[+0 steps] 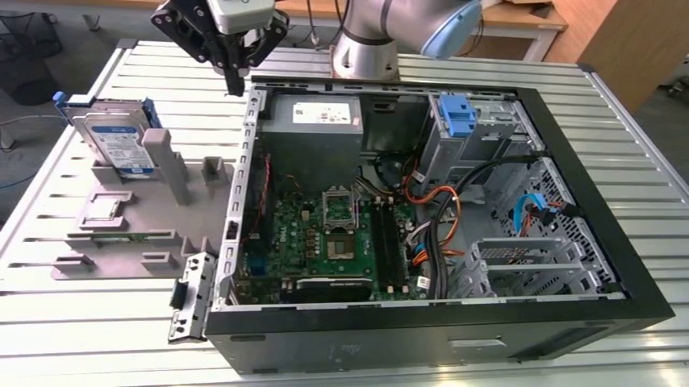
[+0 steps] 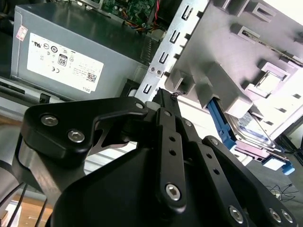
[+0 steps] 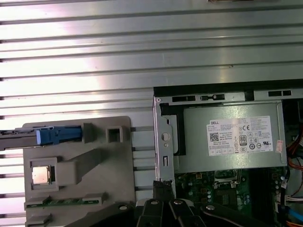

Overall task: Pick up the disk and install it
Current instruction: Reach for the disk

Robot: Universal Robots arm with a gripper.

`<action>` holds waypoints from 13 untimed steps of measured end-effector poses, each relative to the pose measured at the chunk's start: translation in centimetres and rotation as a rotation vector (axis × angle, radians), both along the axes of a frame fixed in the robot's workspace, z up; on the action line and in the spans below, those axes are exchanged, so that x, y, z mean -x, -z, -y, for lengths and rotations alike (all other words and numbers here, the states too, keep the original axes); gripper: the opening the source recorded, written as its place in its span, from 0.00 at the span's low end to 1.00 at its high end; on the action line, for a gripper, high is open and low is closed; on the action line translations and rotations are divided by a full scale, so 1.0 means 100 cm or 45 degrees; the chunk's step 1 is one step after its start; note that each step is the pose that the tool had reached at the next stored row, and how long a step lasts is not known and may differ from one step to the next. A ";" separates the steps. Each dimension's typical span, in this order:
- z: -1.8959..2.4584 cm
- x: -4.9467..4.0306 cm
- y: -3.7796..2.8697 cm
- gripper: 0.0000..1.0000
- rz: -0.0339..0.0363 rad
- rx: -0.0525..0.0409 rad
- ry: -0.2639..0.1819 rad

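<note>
Exterior view: the gripper (image 1: 234,87) hangs empty, fingers pressed together. The disk (image 1: 113,139) stands upright in a grey fixture (image 1: 119,242), lower and aside. Second wrist view: the disk lies beyond the fingertips. First wrist view: its blue carrier (image 3: 57,135) shows edge-on — a good grasp probably needs opened fingers, centred over it.

Ribbed silver metal table (image 1: 76,339) spans scene, slats running side to side in exterior view. Bright glare on bare slats in first wrist view. Grey floor (image 1: 86,36) beyond table corner at exterior view's left. Black wire mesh bin (image 1: 24,48) stands on it. Light wooden desk (image 1: 528,24) behind table. Wooden cabinet (image 1: 624,44) at exterior view's right. Even indoor light.
</note>
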State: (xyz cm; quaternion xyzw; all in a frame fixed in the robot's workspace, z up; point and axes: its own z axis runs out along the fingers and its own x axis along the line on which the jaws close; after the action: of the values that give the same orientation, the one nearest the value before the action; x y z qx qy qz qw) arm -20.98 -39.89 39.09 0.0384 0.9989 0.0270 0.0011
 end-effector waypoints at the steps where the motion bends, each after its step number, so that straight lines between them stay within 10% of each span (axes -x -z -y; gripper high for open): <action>1: 0.0000 0.0014 0.0000 0.10 0.0000 0.000 0.000; 13: 0.0000 0.0238 0.0005 0.10 0.0001 0.000 0.000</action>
State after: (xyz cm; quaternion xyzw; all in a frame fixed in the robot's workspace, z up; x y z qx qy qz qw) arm -23.37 -39.89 39.04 0.0384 0.9989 0.0270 0.0012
